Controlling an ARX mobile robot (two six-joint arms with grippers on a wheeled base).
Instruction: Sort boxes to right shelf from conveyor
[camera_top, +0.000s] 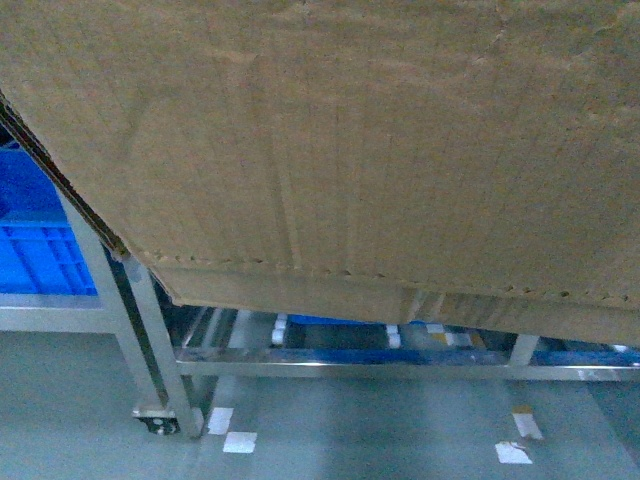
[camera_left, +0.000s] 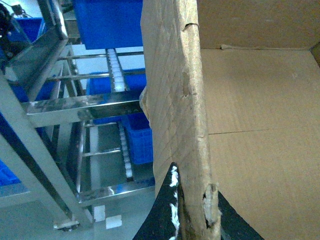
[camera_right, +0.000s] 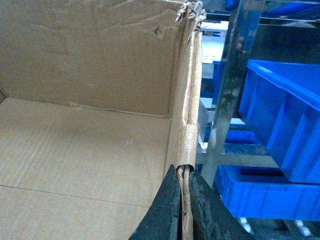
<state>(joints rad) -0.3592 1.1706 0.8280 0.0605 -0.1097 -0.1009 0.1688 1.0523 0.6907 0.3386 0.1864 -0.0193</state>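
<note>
The left gripper (camera_left: 192, 220) is clamped on the box (camera_top: 340, 140) at its ragged left wall, one dark finger outside and one inside, the wall running up from between them. The right gripper (camera_right: 184, 210) pinches the opposite wall the same way, its two black fingers (camera_right: 167, 210) pressed tight on the cardboard edge. Held between both, the box hangs tilted in front of the shelf (camera_top: 150, 330), filling most of the head view and hiding both grippers there; its perforated line runs near the lower edge, above the shelf's low rail and white rollers (camera_top: 279, 330). The wrist views look into the box, showing only bare cardboard floor. Blue crates (camera_right: 285, 120) sit on the shelf levels; what they hold cannot be seen. The head and left wrist views show the castor (camera_top: 160, 422) and white tape marks (camera_top: 239, 441) on the floor.
</note>
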